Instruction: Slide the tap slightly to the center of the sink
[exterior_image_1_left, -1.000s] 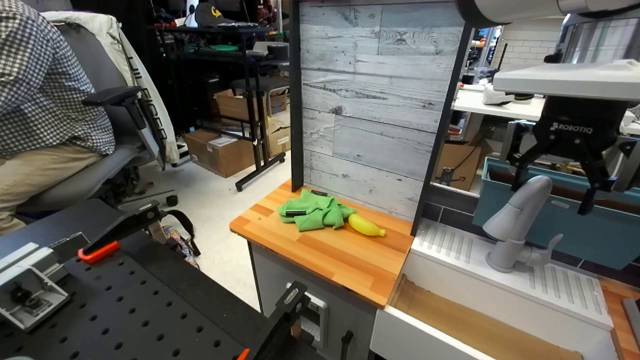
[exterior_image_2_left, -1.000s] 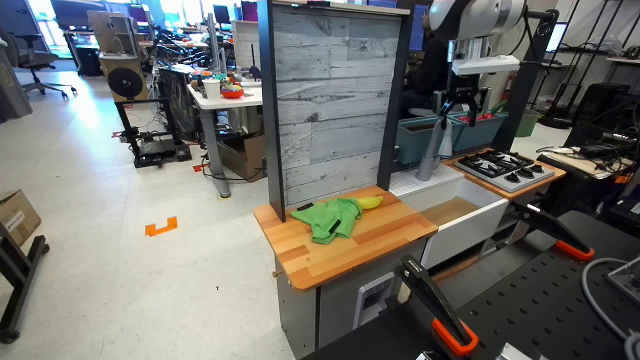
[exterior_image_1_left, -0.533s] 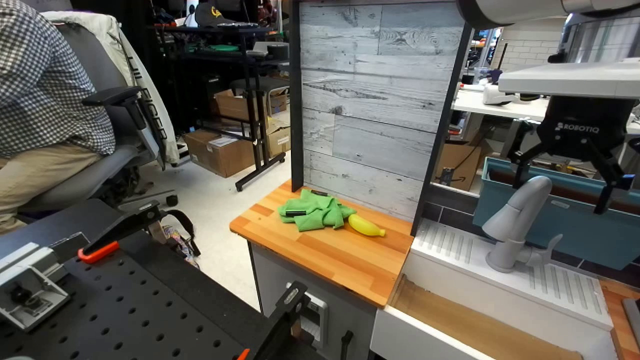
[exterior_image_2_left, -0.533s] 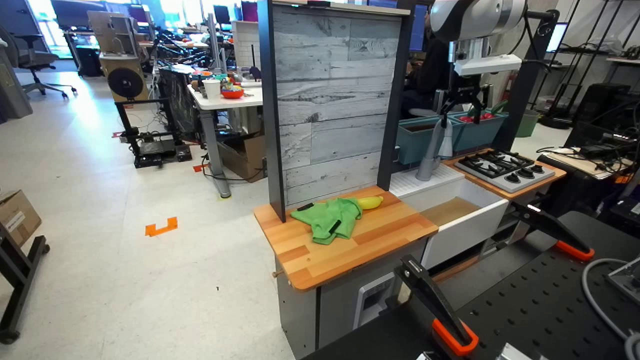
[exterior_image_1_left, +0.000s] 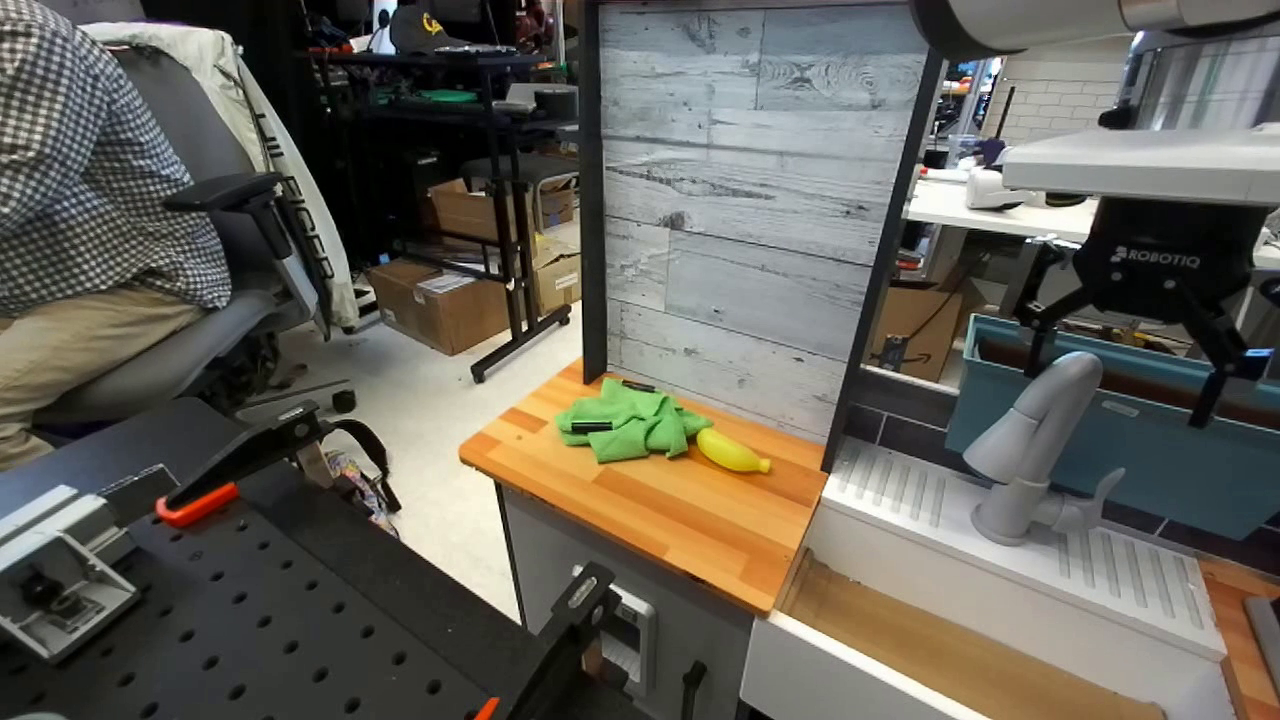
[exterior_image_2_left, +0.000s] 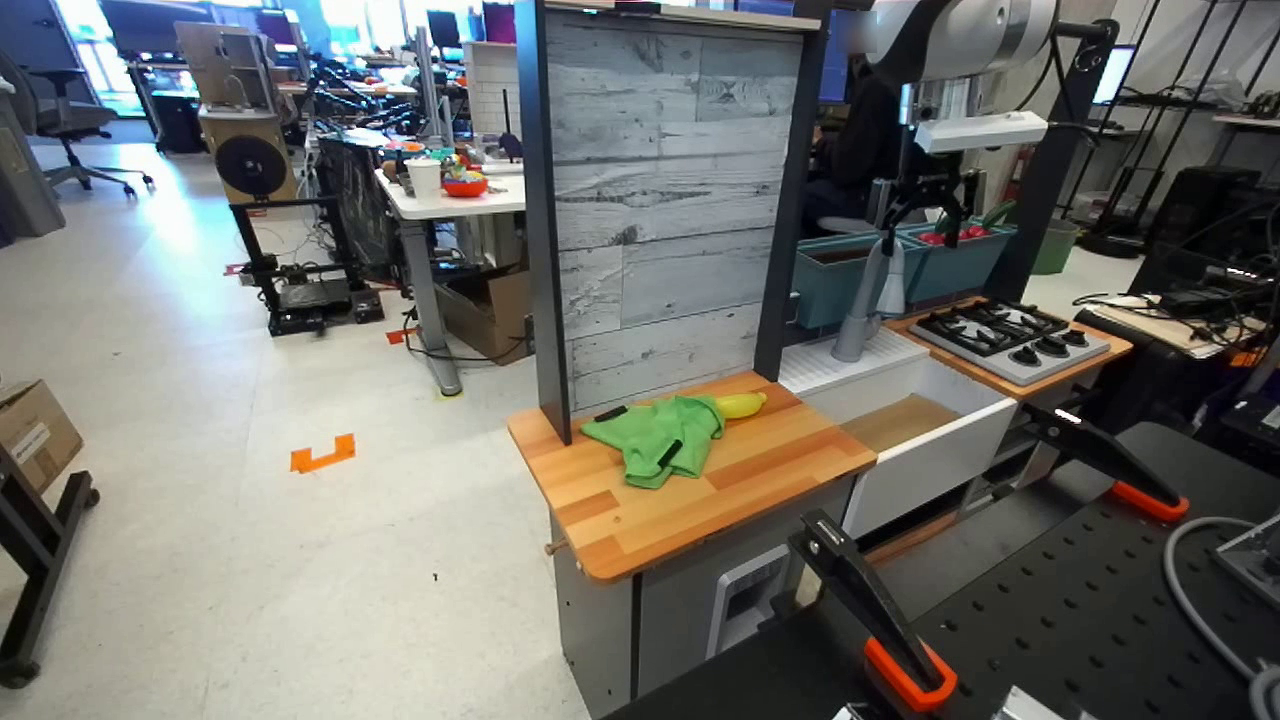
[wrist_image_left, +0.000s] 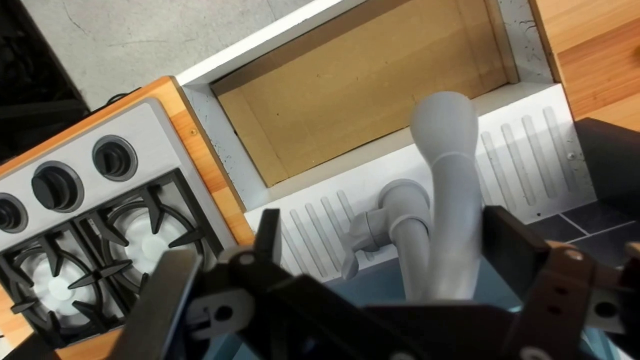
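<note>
The tap (exterior_image_1_left: 1040, 430) is a grey gooseneck standing upright on the ribbed white back ledge of the sink (exterior_image_1_left: 900, 490). It also shows in an exterior view (exterior_image_2_left: 860, 310) and in the wrist view (wrist_image_left: 452, 200), its lever on the left there. The sink's white front (exterior_image_2_left: 930, 465) shows too. My gripper (exterior_image_1_left: 1122, 380) is open around the top of the tap's arch, also in the wrist view (wrist_image_left: 385, 225). The right finger there lies right beside the neck; I cannot tell whether it touches. The left finger is well apart from it. The arch's top can be seen in an exterior view.
A teal bin (exterior_image_1_left: 1130, 440) stands right behind the tap. A stove (exterior_image_2_left: 1010, 335) sits on one side of the sink. On the other side is a wooden counter (exterior_image_1_left: 640, 510) with a green cloth (exterior_image_1_left: 630, 420) and a yellow banana (exterior_image_1_left: 730, 450).
One second ago the fingers were closer together; since then they have opened wider, and the hand has shifted slightly to the right in an exterior view. The tap has not visibly moved.
</note>
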